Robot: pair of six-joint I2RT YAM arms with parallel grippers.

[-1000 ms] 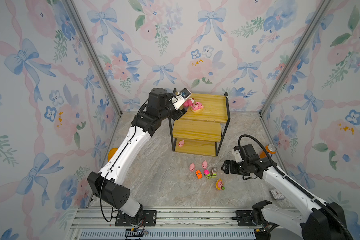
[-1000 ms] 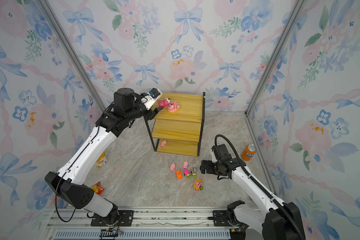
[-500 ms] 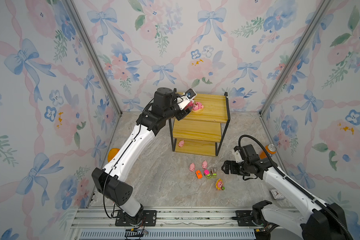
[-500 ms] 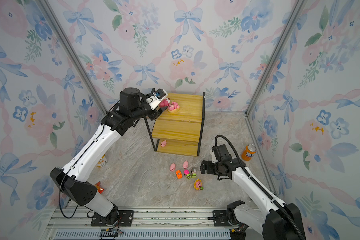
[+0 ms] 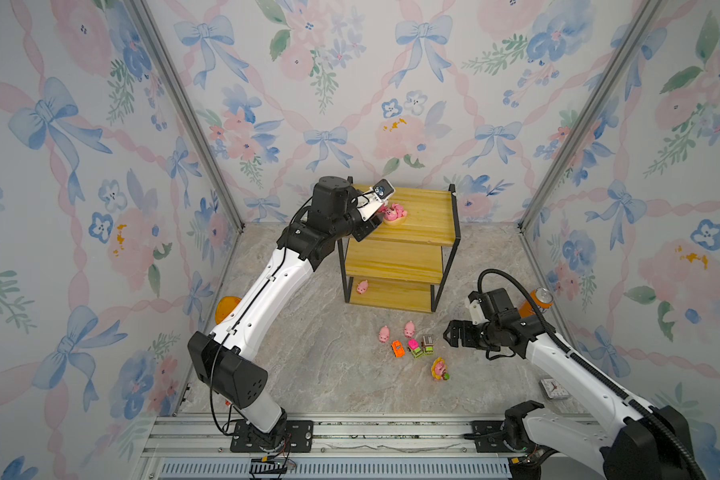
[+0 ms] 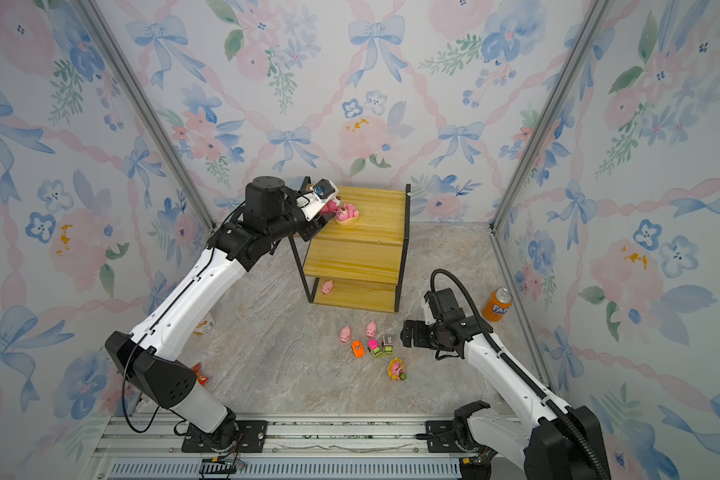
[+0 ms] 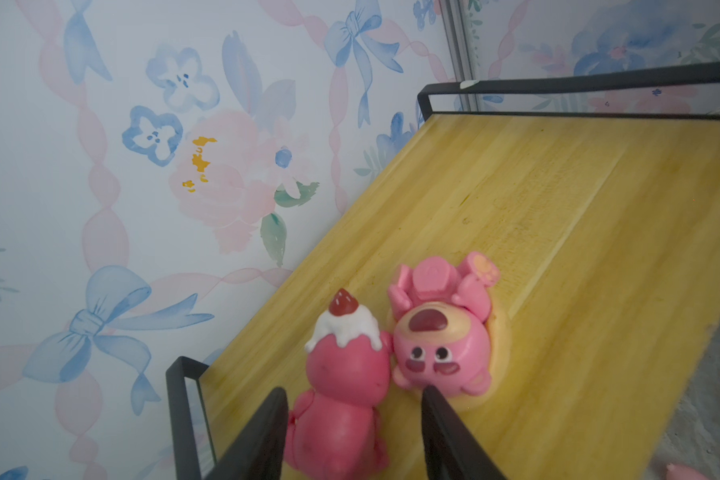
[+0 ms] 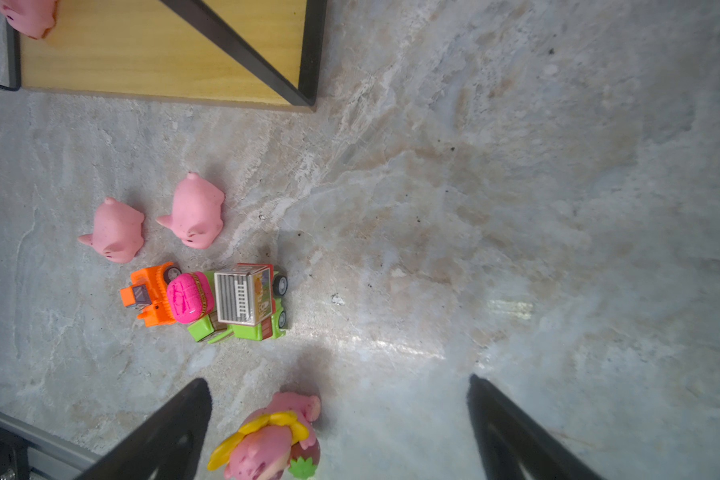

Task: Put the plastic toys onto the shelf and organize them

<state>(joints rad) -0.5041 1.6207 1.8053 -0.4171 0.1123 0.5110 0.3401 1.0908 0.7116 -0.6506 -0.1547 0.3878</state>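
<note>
L claw [image 7: 354,388], centre-left in both top views, is set at the left edge of the shelf [image 5: 427,220] top board, jaws partway apart. The strawberry-capped bear [image 7: 341,374] is straddled, w/ a gap seen beside one finger; no firm grip is shown. The lying bear [image 7: 437,332] is touched by it. The board to the right is bare. One pig [image 5: 362,286] is seen on the bottom tier by the left post. Lower centre on the desk [image 5: 308,332]: two pigs [image 5: 384,333], three cars [image 5: 414,347], flower bear [image 5: 439,369]. R claw [image 8: 337,380], centre-right, is spread wide w/ nothing held; free desk is seen around it.
</note>
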